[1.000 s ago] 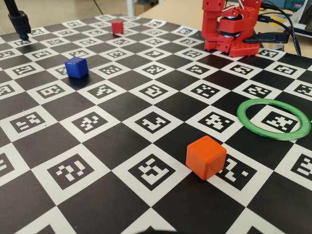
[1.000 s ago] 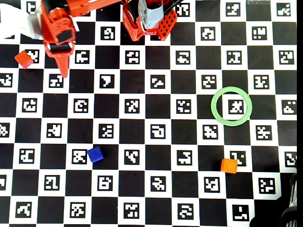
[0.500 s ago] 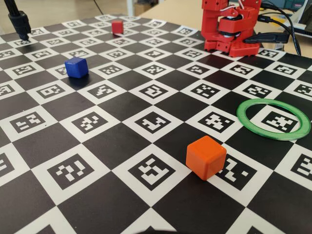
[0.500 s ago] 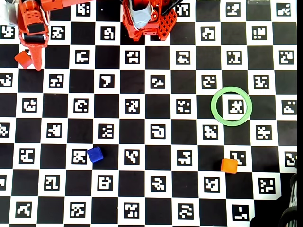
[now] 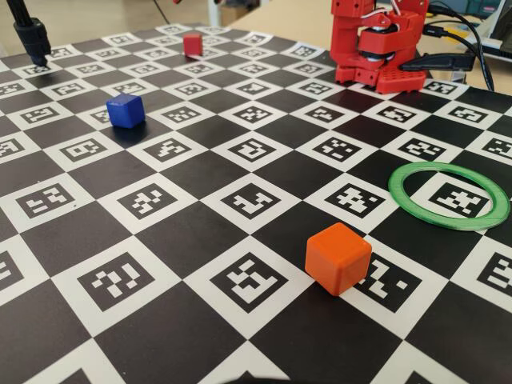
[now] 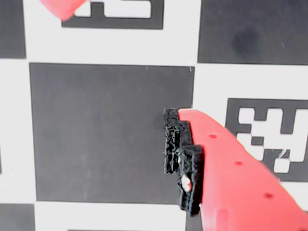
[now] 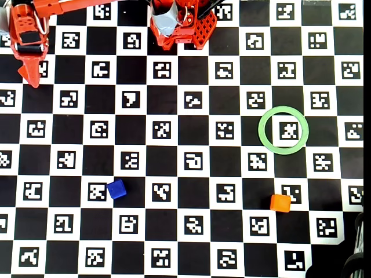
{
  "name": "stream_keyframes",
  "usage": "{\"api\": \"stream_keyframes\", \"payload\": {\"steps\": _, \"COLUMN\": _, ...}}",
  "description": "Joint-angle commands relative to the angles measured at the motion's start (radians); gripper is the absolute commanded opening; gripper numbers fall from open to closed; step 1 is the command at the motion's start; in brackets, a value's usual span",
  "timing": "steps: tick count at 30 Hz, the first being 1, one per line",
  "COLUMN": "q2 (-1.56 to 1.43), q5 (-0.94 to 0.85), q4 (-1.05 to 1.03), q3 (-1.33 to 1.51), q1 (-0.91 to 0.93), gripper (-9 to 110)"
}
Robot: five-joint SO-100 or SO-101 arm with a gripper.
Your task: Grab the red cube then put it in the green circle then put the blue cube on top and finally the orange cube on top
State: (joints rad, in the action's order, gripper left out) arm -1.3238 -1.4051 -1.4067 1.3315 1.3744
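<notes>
The red cube (image 5: pixel 192 43) sits at the board's far edge in the fixed view. From overhead, only a sliver of the red cube (image 7: pixel 22 70) shows beside my gripper (image 7: pixel 30 78), which hangs over it at top left. The wrist view has my gripper (image 6: pixel 103 144) open over a black square, with one padded finger (image 6: pixel 185 163) at the right and nothing against the pad. I cannot tell what the blurred red shape (image 6: pixel 62 7) at top left is. The blue cube (image 5: pixel 125 110) (image 7: pixel 116 189), orange cube (image 5: pixel 338 258) (image 7: pixel 280 202) and green circle (image 5: pixel 449 195) (image 7: pixel 283 130) lie apart.
The red arm base (image 5: pixel 376 48) (image 7: pixel 179 23) stands at the board's far side. A black stand (image 5: pixel 28 32) rises at the far left corner. Cables (image 5: pixel 464 48) trail behind the base. The checkered marker board (image 5: pixel 240 200) covers the table.
In the overhead view my gripper has swung left along the top edge and now covers most of the red cube. The cubes and the ring have not moved.
</notes>
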Motion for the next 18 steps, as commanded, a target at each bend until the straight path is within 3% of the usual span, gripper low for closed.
{"api": "stream_keyframes", "payload": {"steps": 1, "q2": 0.002, "q5": -0.011, "q4": 0.014, "q3": -0.097, "q1": 0.023, "gripper": 46}}
{"api": "stream_keyframes", "payload": {"steps": 18, "q2": 0.147, "q5": 0.015, "q4": 0.140, "q3": -0.127, "q1": 0.017, "gripper": 46}}
